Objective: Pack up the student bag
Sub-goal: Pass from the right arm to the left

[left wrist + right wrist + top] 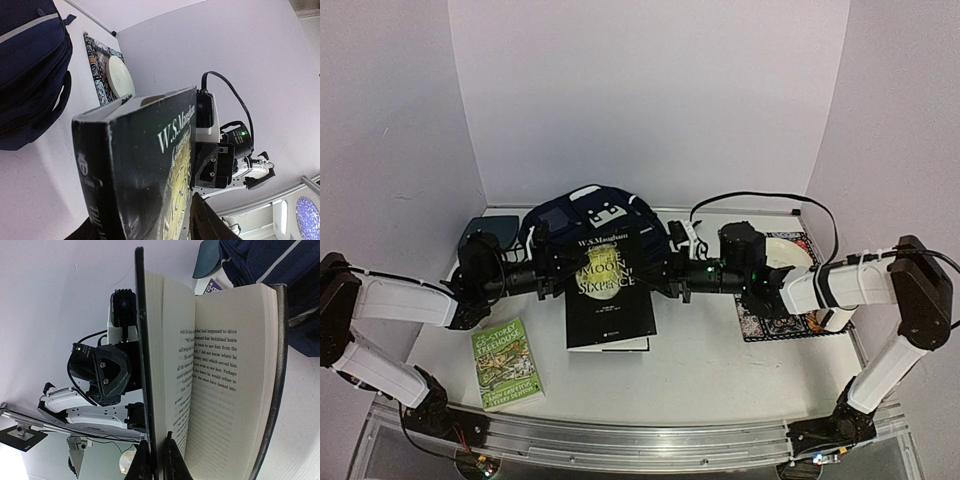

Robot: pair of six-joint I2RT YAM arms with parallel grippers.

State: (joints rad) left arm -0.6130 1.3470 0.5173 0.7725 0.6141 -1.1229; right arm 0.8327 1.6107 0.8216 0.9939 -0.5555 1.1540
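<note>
The student bag [582, 212] lay at the far middle of the tabletop [700, 370], close to the back wall. It was dark blue with thin white stripes, and I could not tell if it was zipped open.

Just in front of the bag, on the near side, a black book [610, 290] sat between my two arms. Its front cover faced the near side and had yellow and white words on it.

The left gripper [558, 272] was at the left edge of the book. In the left wrist view the book filled the space between the fingers [206, 222], so that gripper was pinching the book by its thick side.

The right gripper [668, 276] was at the right edge of the book. In the right wrist view its two fingers [144, 462] were pressed onto the thin black cover. The cover stood apart from the pages there, so the book was partly open and I could read some lines of print.

A green book [508, 364] lay flat on the near left of the tabletop, well apart from the black one. A small dark teal pad [488, 230] lay just to the left of the bag. On the right there was a patterned mat [765, 322] with a white round dish [785, 250] on its far part. A black cable [760, 197] looped along the far right.
</note>
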